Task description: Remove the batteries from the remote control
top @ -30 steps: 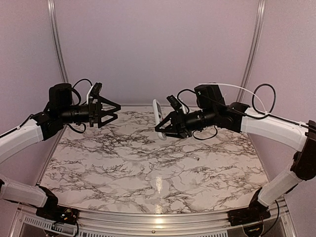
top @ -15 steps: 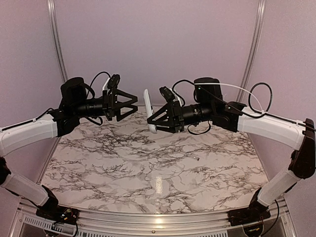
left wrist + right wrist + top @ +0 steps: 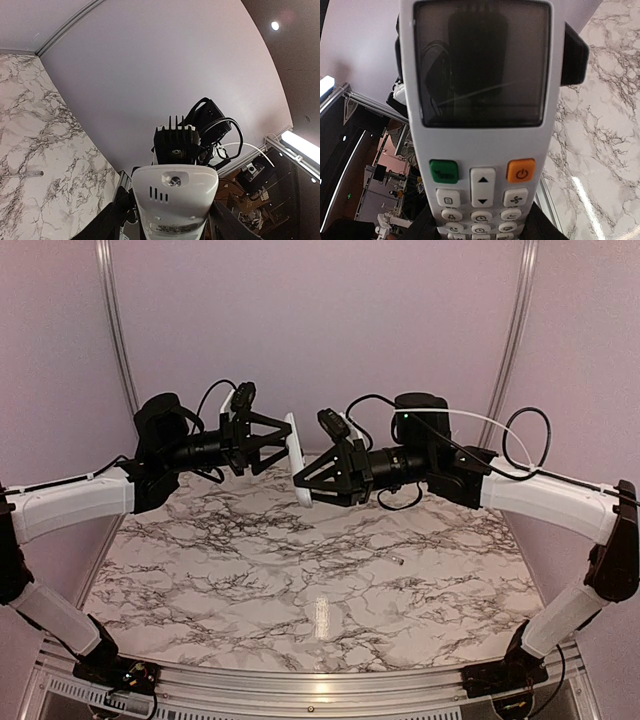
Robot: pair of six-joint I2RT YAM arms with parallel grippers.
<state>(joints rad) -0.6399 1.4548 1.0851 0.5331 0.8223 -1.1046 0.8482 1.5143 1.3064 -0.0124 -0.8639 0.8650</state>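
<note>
Claws first, from my left. My left claw (image 3: pixel 285 443) reaches out level, high over the back part of the marble table (image 3: pixel 250 580), with its jaws spread wide. The screen end of the remote control (image 3: pixel 298 462) stands between its fingers, which flank the handset on either side. I cannot tell whether the pads touch the plastic. From my left wrist I see the remote's white back: four short slots, a screw above them and a label lower down, with my dark fingers (image 3: pixel 107 225) close beside its edges.

The remote hangs in the air between my two claws, well clear of the table, and stands nearly upright with a slight tilt.

My right claw (image 3: pixel 306 487) is clamped on the remote's lower part, one finger against each long side. From my right wrist the face looks straight at me. It has a dark blank screen on top, a green button and an orange power button beneath, arrow keys between them, and rows of small white keys lower down.

Farther right, a thin pale stick (image 3: pixel 397 561) lies flat on the marble, well apart from both claws.
</note>
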